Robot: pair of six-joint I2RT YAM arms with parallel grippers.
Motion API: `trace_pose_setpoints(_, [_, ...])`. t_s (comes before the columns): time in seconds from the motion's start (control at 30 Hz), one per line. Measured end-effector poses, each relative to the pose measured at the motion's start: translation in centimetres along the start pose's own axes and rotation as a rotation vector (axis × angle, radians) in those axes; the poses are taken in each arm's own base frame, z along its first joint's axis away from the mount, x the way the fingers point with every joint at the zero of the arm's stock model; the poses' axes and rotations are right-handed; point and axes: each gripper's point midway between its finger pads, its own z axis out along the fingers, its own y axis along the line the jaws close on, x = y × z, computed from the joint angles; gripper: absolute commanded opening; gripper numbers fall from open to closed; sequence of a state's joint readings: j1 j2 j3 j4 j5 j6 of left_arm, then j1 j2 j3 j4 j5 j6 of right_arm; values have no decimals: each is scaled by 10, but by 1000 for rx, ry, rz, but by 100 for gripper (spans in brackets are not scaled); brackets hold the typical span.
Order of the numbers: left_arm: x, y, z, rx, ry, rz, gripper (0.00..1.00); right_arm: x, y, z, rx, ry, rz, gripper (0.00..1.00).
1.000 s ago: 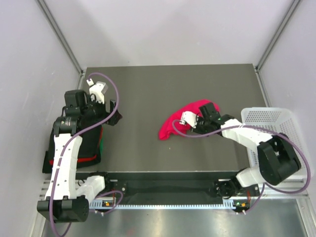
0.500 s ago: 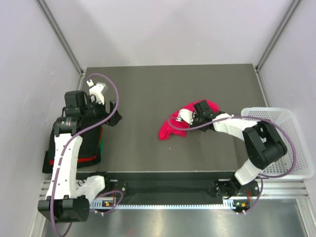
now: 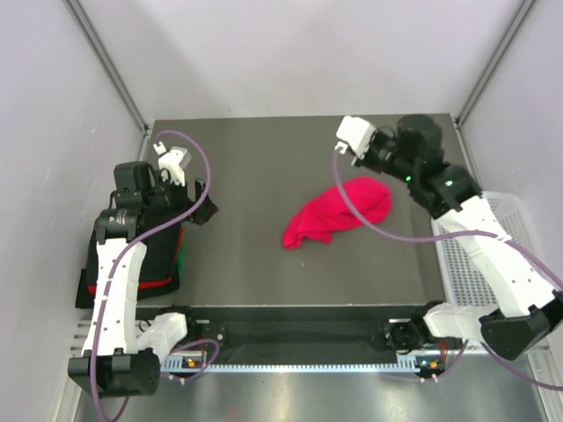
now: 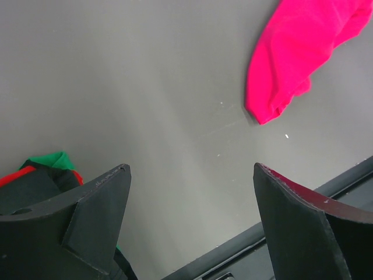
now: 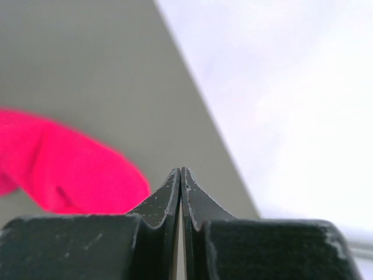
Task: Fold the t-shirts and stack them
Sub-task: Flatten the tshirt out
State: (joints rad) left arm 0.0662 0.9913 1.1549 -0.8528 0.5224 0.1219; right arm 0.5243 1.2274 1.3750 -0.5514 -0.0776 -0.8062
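Observation:
A crumpled magenta-red t-shirt (image 3: 339, 211) lies in a heap right of the table's middle; it also shows in the left wrist view (image 4: 303, 52) and the right wrist view (image 5: 64, 166). My right gripper (image 3: 368, 151) (image 5: 180, 172) is shut and empty, raised above and behind the shirt, near the back right. A folded pile (image 3: 132, 272) with black on top and red and green edges sits at the left edge; its green edge (image 4: 52, 160) shows in the left wrist view. My left gripper (image 3: 204, 204) (image 4: 192, 175) is open and empty, over bare table just right of the pile.
A white mesh basket (image 3: 515, 207) stands off the table's right edge, partly under my right arm. The table's dark front rail (image 3: 299, 330) runs along the near edge. Grey walls enclose the back and sides.
My right gripper has left the magenta shirt and risen up and back to the right, shut on nothing. The shirt stays on the table. The left arm has not moved.

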Motion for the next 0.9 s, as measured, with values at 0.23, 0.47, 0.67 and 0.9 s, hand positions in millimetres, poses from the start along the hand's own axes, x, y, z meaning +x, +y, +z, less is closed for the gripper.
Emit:
trace_pose_setpoints(0.23, [2, -3, 6, 39, 18, -19, 92, -26, -5, -1, -49, -82, -36, 29])
trace_pose_setpoints(0.47, [11, 10, 21, 18, 81, -53, 91, 171, 161, 46, -540, 435, -83, 31])
trace_pose_setpoints(0.67, [11, 9, 22, 22, 81, -57, 90, 208, 169, 28, -590, 531, -86, 35])
trace_pose_setpoints(0.9, [10, 8, 19, 20, 72, -52, 90, 228, 155, 45, -552, 560, -50, 42])
